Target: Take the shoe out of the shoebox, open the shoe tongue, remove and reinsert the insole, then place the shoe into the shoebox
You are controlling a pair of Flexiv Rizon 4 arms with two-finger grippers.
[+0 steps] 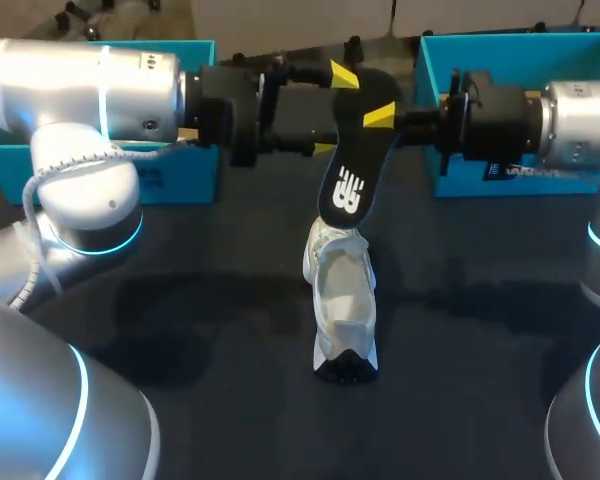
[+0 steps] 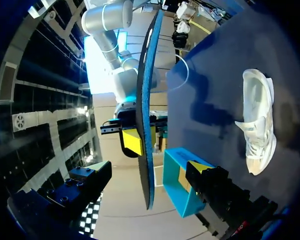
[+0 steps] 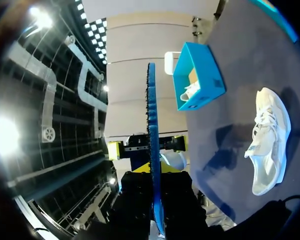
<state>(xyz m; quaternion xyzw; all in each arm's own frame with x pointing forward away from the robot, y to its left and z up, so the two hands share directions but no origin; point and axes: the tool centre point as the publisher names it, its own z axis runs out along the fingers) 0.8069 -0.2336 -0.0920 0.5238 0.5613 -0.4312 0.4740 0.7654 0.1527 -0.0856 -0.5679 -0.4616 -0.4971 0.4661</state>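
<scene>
Dark table (image 1: 180,300) bears the white shoe (image 1: 342,300) at its middle, outside the left shoebox (image 1: 195,170) and the right shoebox (image 1: 450,180). Above the shoe hangs the black insole (image 1: 348,170), apparently pinched by the right gripper (image 1: 385,117). The left gripper (image 1: 335,110) straddles it, fingers spread.

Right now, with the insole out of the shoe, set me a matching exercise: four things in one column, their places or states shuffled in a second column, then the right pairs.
Column one
1. insole
2. shoe
3. left arm's fingers
4. right arm's fingers

Column two
A. resting on the table
B. clamped on the insole
C. held up in the air above the shoe
D. spread open, one on either side of the insole

Pairs: 1-C, 2-A, 3-D, 4-B
</scene>
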